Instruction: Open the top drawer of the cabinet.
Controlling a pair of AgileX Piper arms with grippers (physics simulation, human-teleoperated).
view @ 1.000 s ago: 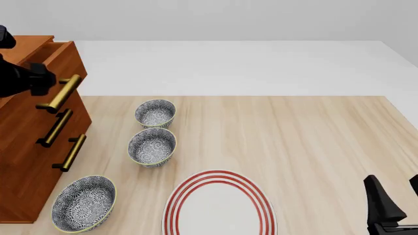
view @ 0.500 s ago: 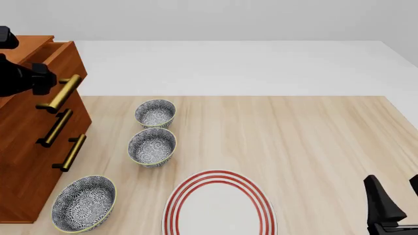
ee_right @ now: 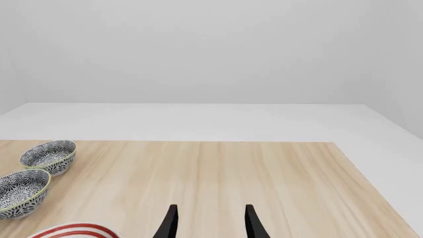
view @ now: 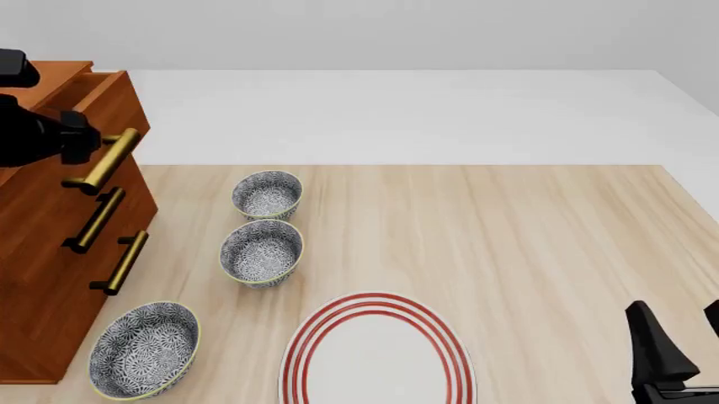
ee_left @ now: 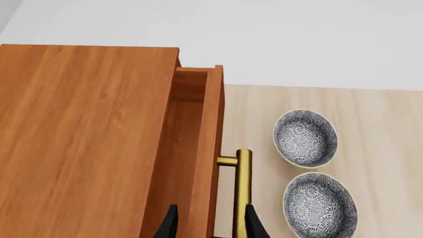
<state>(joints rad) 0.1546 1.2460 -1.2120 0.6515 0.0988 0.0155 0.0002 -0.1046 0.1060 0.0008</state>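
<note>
- While the top drawer [view: 107,105] stands pulled a short way out of the cabinet [view: 45,278] at the table's left edge, the left gripper [view: 70,139] sits at the drawer's brass handle [view: 103,160].
- In the left wrist view its two fingertips [ee_left: 170,225] straddle the drawer front and the handle bar [ee_left: 243,191]; the jaws look open, but whether the pads press on the bar lies below the frame, so contact cannot be told.
- Likely risk: if the grip is loose or off to one end of the bar, a further pull could slip off the handle, or skew the drawer so it binds in its slot.
- A pull angled downward might drag the fingers onto the middle handle [view: 96,220], just beneath.
- Pulled too far, the drawer could overhang the nearest bowl [view: 268,194], though that bowl sits apart from the cabinet's face.
- Open room: bare tabletop lies ahead of the drawer front, with three patterned bowls and a red-ringed plate [view: 376,353] lower down, none touching the cabinet.
- The right gripper [ee_right: 208,223] hangs over the table's right side, jaws parted and empty, well apart from everything.
</note>
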